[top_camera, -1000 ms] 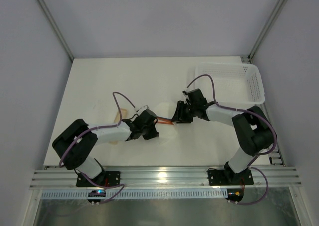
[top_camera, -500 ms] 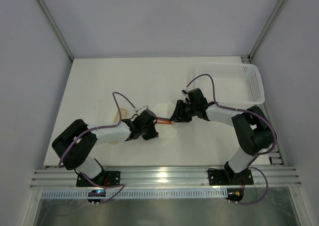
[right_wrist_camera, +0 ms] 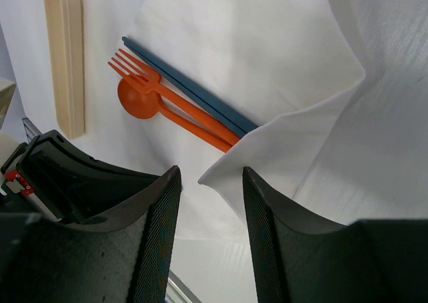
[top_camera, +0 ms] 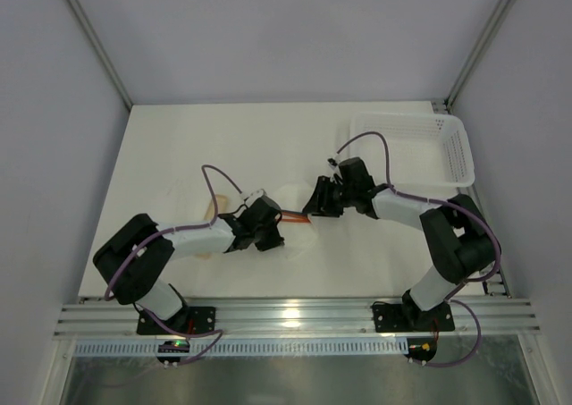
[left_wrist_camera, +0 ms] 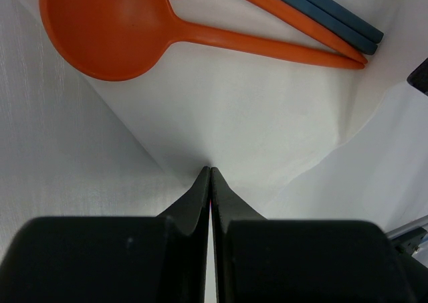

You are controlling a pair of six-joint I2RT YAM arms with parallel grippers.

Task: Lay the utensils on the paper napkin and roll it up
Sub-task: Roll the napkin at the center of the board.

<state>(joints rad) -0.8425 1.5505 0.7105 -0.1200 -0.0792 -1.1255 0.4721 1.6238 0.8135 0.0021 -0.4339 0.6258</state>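
Observation:
The paper napkin (left_wrist_camera: 254, 116) lies crinkled on the table with the utensils on it. These are an orange spoon (left_wrist_camera: 107, 29), an orange fork (right_wrist_camera: 137, 72) and two dark blue sticks (left_wrist_camera: 328, 12). My left gripper (left_wrist_camera: 210, 170) is shut, its tips down on the flat napkin near its edge, beside the utensils. My right gripper (right_wrist_camera: 210, 176) is open, with a folded-over napkin corner (right_wrist_camera: 231, 172) between its fingers, covering the utensils' handle ends. From above, both grippers (top_camera: 268, 231) (top_camera: 317, 204) face each other across the orange handles (top_camera: 293, 215).
A long beige case (right_wrist_camera: 65, 55) lies beside the utensils, off the napkin. A white perforated basket (top_camera: 460, 150) stands at the back right of the table. The frame posts rise at both back corners.
The right gripper has edged slightly left and back toward the utensils. The left arm has stayed still and shut.

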